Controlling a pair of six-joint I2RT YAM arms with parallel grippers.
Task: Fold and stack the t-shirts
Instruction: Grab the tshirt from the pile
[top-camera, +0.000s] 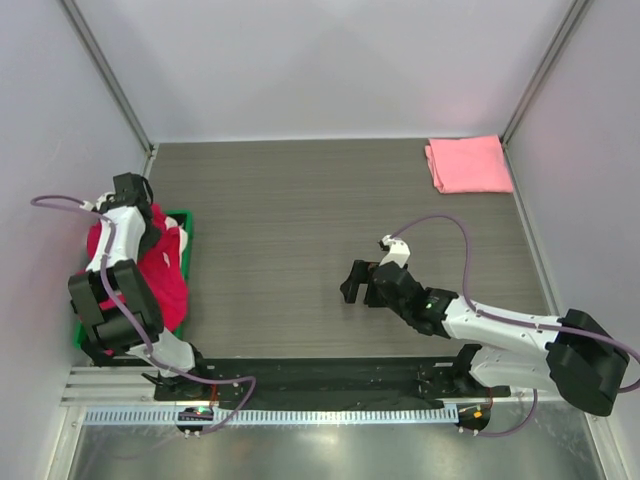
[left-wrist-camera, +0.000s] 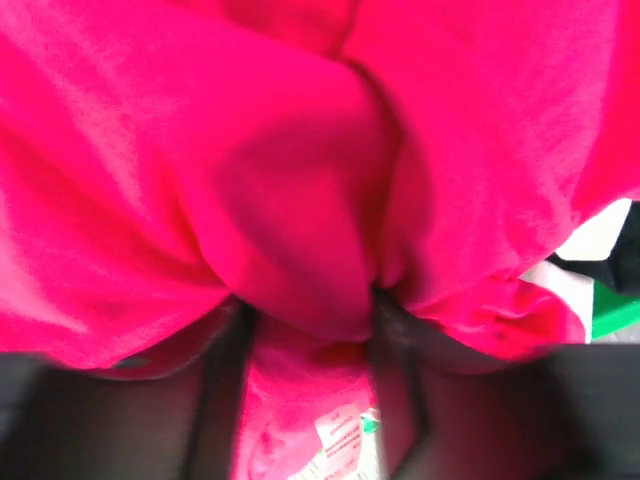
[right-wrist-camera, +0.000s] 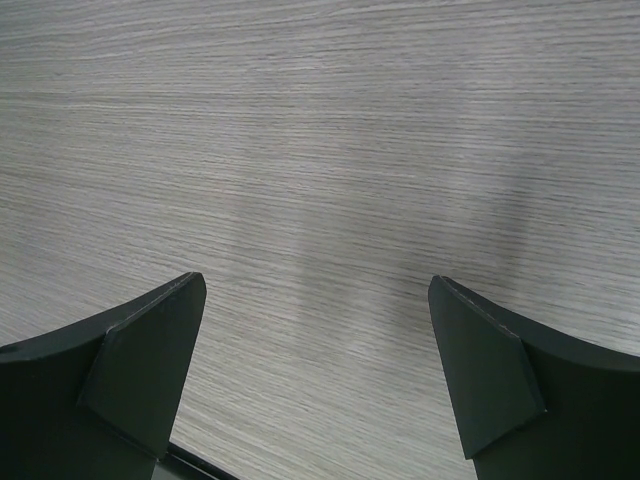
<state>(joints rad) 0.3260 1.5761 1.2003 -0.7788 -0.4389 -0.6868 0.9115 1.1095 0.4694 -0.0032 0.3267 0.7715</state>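
Note:
The crimson-red t-shirt (top-camera: 165, 280) lies bunched in the green crate (top-camera: 187, 228) at the left. My left gripper (top-camera: 138, 203) is down in it. In the left wrist view red cloth (left-wrist-camera: 300, 150) fills the frame and a thick fold sits squeezed between the dark fingers (left-wrist-camera: 232, 340); the gripper (left-wrist-camera: 310, 300) is closing on it. A white tag (left-wrist-camera: 340, 435) shows below. A bit of white cloth (left-wrist-camera: 600, 235) shows at the right edge. The light pink t-shirt (top-camera: 468, 163) lies folded at the far right corner. My right gripper (top-camera: 352, 283) (right-wrist-camera: 315, 330) is open and empty over bare table.
The grey wood-grain table (top-camera: 300, 220) is walled on three sides. The crate stands against the left wall. The black base rail (top-camera: 320, 378) runs along the near edge. A purple cable (top-camera: 440, 225) loops above the right arm.

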